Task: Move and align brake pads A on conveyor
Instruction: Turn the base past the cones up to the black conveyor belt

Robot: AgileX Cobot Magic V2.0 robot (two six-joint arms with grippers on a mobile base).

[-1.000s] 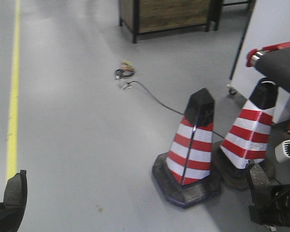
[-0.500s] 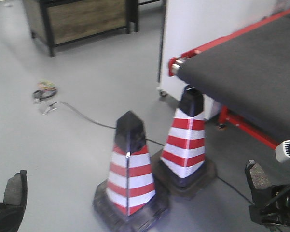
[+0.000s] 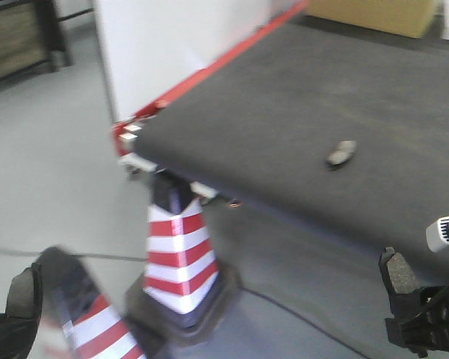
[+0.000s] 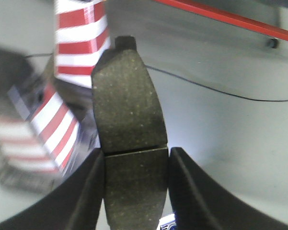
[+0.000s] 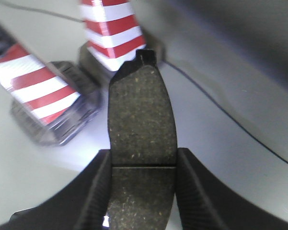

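Your left gripper (image 4: 134,191) is clamped on a brake pad (image 4: 127,120), its groove level with the fingertips and its end tab pointing up. Your right gripper (image 5: 143,191) grips a second brake pad (image 5: 140,124) the same way. Both hang over the grey floor beside two red-and-white traffic cones (image 3: 175,254). A third brake pad (image 3: 341,152) lies on the conveyor (image 3: 284,112), well apart from both grippers.

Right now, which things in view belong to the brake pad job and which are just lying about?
Job:
- brake pad in left claw
- brake pad in right claw
- brake pad on the belt
- conveyor

Lying about:
- striped cones
- floor cable
- cardboard box
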